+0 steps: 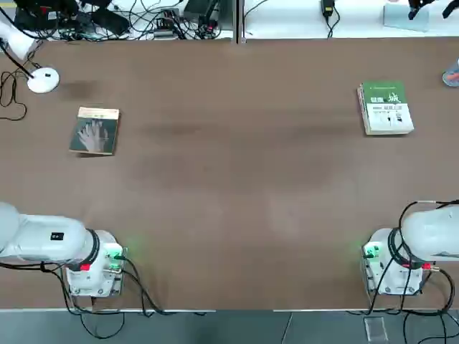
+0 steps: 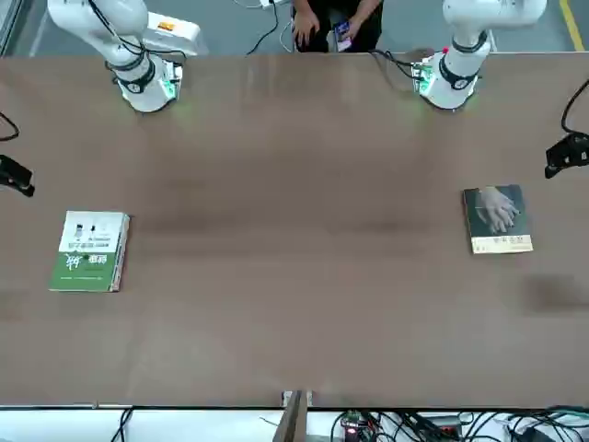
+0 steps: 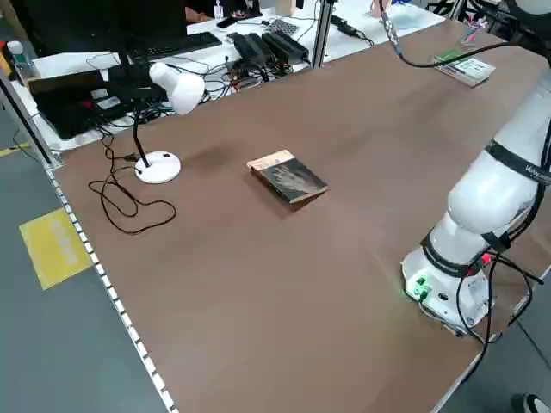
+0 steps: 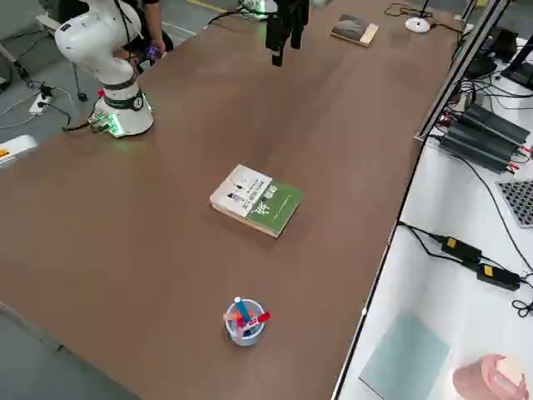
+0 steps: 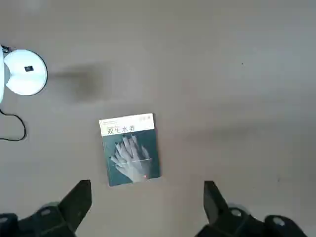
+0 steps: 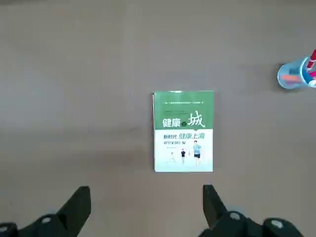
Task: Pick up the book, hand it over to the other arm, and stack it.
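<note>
The book (image 1: 95, 131) is a thin paperback with a dark cover, a pale hand picture and a tan band. It lies flat on the left part of the brown table (image 1: 229, 201). It shows too in the front view (image 2: 498, 218) and the left side view (image 3: 287, 176). My left gripper (image 5: 146, 186) hangs open high above the book (image 5: 130, 149), holding nothing. My right gripper (image 6: 145, 190) is open as well. It hovers high over the thicker green-and-white book (image 6: 183, 131), which rests at the far right (image 1: 385, 107).
A white desk lamp (image 1: 43, 80) stands at the far left corner, beyond the book. A cup of pens (image 6: 295, 75) sits near the far right edge. Cables and power bricks (image 1: 129, 21) crowd the bench behind. A person (image 2: 336, 23) stands behind the arm bases.
</note>
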`<state>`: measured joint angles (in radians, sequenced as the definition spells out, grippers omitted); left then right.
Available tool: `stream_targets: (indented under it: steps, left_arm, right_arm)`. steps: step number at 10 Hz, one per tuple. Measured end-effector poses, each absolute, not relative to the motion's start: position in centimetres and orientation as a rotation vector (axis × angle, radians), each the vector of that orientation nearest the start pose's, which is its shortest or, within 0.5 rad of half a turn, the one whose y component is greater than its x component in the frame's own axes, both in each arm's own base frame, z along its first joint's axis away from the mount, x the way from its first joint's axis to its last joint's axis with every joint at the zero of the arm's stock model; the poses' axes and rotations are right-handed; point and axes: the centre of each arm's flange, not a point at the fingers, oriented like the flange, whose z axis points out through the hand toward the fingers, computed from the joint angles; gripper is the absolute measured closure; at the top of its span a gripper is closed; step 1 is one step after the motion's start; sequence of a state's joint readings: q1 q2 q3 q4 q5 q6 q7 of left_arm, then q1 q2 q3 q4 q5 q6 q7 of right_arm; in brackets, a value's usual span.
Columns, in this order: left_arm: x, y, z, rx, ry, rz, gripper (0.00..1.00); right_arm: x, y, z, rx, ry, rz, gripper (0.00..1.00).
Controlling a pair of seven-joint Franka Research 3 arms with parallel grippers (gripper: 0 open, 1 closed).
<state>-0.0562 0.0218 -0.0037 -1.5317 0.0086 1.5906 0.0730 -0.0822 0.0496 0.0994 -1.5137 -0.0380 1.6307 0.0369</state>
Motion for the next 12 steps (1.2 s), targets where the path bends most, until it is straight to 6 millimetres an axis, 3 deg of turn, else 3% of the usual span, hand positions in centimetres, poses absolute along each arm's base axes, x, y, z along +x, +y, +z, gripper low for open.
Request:
stream_targets:
  steps: [8, 12]
  left_arm:
    - [56.5, -3.3, 63.4, -3.122, 0.233, -0.065, 0.0]
    - [58.1, -2.7, 60.9, -3.154, 0.278, -0.034, 0.0]
  right_arm:
    - [57.6, 0.4, 63.4, -3.17, 0.031, -0.12, 0.0]
    - [57.9, 0.4, 63.5, -3.168, 0.045, -0.157, 0.0]
